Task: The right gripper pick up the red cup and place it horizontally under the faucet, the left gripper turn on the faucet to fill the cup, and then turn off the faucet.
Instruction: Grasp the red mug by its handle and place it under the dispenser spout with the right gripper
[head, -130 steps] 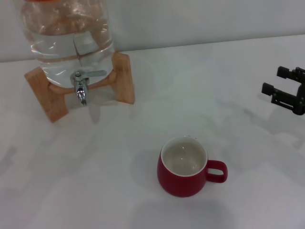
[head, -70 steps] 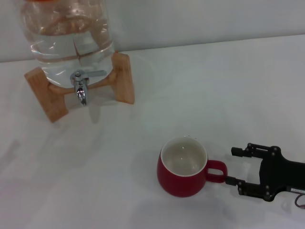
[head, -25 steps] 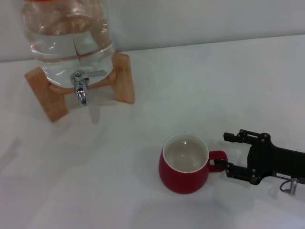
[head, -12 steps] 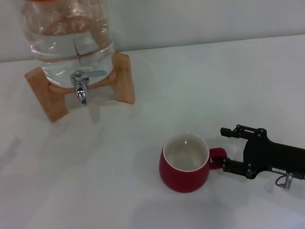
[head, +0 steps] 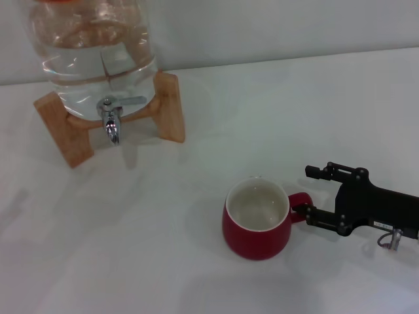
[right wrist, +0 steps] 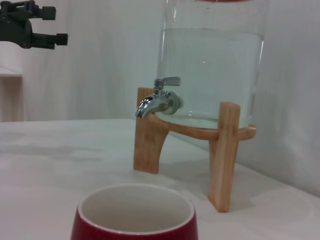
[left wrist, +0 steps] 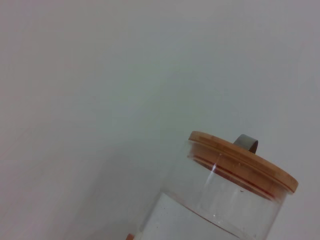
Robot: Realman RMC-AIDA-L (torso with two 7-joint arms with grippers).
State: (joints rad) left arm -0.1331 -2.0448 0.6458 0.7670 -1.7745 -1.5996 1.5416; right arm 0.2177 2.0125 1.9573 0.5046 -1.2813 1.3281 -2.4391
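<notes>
The red cup stands upright on the white table, its handle pointing right. My right gripper lies low at the handle, open. Its near finger touches the handle and its far finger is clear of the cup. The cup's rim fills the lower part of the right wrist view. The chrome faucet sits on the water jar at the far left, lever level, no water running; it also shows in the right wrist view. My left gripper hangs high in the air, open, away from the faucet.
The clear water jar rests on a wooden stand at the back left. The left wrist view shows the jar's wooden lid and part of its clear body against a pale wall. Bare white tabletop lies between cup and faucet.
My right gripper came in from the far right, dropped to the table and closed in on the cup's handle. The cup has shifted slightly to the right and away from me.
</notes>
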